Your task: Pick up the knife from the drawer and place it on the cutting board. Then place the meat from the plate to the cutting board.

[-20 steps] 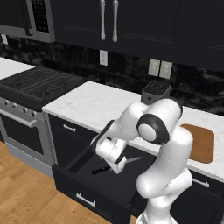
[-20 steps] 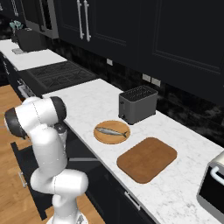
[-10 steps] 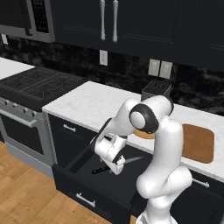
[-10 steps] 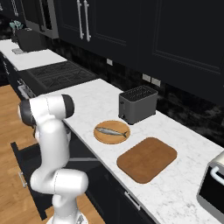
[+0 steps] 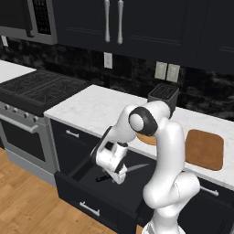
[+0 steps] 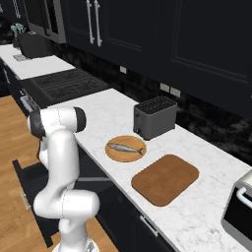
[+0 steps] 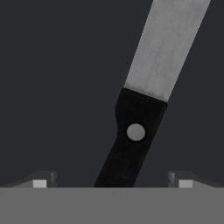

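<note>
My two base cameras look forward and down from behind my arm, left and right, sharing the counter (image 5: 96,107). My hand camera stares close into the drawer (image 7: 52,87).

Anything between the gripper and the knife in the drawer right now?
Nothing visible. In the hand view the gripper is open, with the knife lying on the drawer floor and its dark handle running between the two fingertips. No other item lies in that part of the drawer.
</note>
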Controlling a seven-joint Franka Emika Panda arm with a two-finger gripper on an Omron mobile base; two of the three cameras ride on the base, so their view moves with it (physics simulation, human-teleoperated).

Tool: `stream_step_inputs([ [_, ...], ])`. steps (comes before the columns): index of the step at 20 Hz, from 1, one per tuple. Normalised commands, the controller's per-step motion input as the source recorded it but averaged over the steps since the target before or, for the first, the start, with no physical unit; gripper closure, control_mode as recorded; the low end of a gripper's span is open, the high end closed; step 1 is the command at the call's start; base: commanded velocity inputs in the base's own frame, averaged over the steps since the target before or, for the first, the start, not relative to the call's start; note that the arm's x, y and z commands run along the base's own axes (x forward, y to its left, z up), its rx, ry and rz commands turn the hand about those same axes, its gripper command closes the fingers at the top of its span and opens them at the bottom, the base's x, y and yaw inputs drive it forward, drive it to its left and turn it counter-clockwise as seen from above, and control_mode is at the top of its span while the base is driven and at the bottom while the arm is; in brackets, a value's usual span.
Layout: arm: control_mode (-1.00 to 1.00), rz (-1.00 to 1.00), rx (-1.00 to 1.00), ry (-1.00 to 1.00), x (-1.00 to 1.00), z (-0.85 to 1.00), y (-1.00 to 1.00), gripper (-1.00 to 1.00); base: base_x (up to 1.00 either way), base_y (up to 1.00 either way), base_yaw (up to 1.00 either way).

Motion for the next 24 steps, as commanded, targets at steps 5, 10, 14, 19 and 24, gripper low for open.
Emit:
stream_step_inputs([
  [5, -1.0, 0.0, -0.05, 0.06, 0.1, -0.36, 0.22, -1.0, 0.0, 0.0, 0.0],
  [10, -1.0, 0.0, -0.02, 0.08, 0.01, -0.41, 0.25, -1.0, 0.0, 0.0, 0.0],
  [14, -1.0, 0.0, 0.0, 0.16, 0.0, -0.62, 0.42, 1.0, 0.0, 0.0, 0.0],
  [19, -1.0, 0.0, 0.0, 0.13, -0.04, -0.6, 0.4, 1.0, 0.0, 0.0, 0.0],
  [24, -1.0, -0.01, 0.0, 0.0, -0.42, -0.51, 0.31, 1.0, 0.0, 0.0, 0.0],
])
